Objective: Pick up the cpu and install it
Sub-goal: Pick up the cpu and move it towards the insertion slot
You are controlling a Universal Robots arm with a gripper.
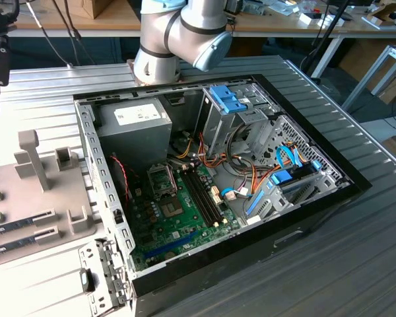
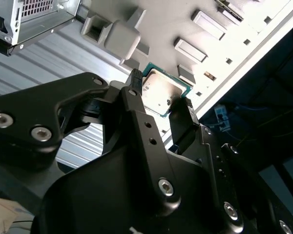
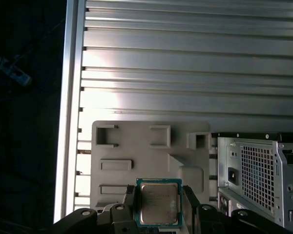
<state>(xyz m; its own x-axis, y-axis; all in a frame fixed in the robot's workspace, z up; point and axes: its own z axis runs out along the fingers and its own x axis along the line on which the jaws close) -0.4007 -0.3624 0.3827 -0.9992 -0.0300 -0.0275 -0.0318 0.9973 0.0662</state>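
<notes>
Exterior view: open computer case [image 1: 264, 241] on the ribbed table [image 1: 356, 264], grey power supply [image 1: 135, 124] at eleven o'clock inside. Green motherboard [image 1: 178, 224] at seven, grey fixture tray [image 1: 13, 191] outside at nine.

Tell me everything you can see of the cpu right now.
The cpu is a small flat square chip: dull silver metal top, thin green rim. In both wrist views the gripper clamps it by two opposite edges, silver face toward the cameras, held clear above the grey parts tray.
</notes>
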